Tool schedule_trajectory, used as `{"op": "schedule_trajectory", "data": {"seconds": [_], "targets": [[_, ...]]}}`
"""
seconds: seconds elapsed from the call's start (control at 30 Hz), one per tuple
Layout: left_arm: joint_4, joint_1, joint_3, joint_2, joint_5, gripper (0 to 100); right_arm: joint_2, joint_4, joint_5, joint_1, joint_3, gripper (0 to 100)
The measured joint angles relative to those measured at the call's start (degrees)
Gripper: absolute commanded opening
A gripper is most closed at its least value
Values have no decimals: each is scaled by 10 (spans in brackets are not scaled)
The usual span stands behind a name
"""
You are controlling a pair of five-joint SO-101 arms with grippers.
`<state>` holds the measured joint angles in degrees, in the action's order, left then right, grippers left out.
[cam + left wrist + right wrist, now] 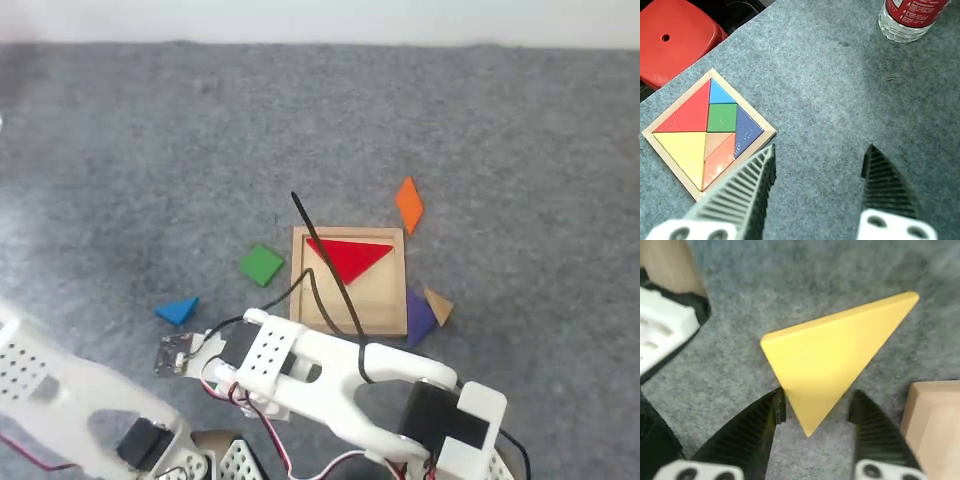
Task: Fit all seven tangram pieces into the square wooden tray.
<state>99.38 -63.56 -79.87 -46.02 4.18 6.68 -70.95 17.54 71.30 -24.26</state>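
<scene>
Right gripper (818,401) is down at the surface, jaws spread around a corner of the yellow triangle (835,355) lying on grey felt (740,305) just beside the wooden tray (935,425), apparently lining up a pinch.

Mottled grey felt desk (120,150), pale natural-wood tray (385,312), large red triangle (350,258), orange parallelogram (409,204), green square (261,265), small blue triangle (178,311), purple triangle (418,318), small tan triangle (438,305), large yellow triangle (835,360), white arm (330,365) with black cable (305,215)

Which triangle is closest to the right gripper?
The yellow triangle, one corner between the right gripper's open fingers; the red triangle lies in the tray.
</scene>
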Motion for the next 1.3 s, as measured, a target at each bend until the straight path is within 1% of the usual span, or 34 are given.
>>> {"op": "schedule_trajectory", "data": {"seconds": [0.07, 0.13, 0.3, 0.4, 0.5, 0.57, 0.67, 0.77, 0.87, 0.93, 1.0, 1.17, 1.3], "targets": [[0, 0, 0, 0, 0, 276, 0, 0, -22, 4, 12, 260], [0, 0, 0, 0, 0, 276, 0, 0, -63, 4, 22, 260], [-1, -7, 0, 0, 0, 276, 0, 9, -211, 4, 32, 262], [-27, -38, 0, 0, 0, 274, 4, 31, -289, 4, 32, 262], [-73, -78, 0, 7, 0, 273, 33, 45, -338, 12, 33, 260], [-90, -105, 0, 22, 0, 273, 48, 47, -348, 32, 42, 260], [-94, -129, 0, 48, 0, 273, 61, 43, -353, 37, 58, 261], [-98, -132, -1, 60, 3, 273, 66, 23, -353, 38, 76, 261], [-98, -132, 2, 60, 24, 273, 67, -22, -353, 39, 96, 260], [-105, -131, 18, 62, 30, 273, 67, -53, -350, 40, 106, 260], [-119, -131, 38, 62, 31, 273, 63, -62, -342, 40, 107, 260], [-128, -134, 45, 63, 34, 273, 22, -56, -339, 40, 98, 260], [-156, -174, 45, 63, 34, 273, -11, -10, -338, 43, 57, 260]]}}
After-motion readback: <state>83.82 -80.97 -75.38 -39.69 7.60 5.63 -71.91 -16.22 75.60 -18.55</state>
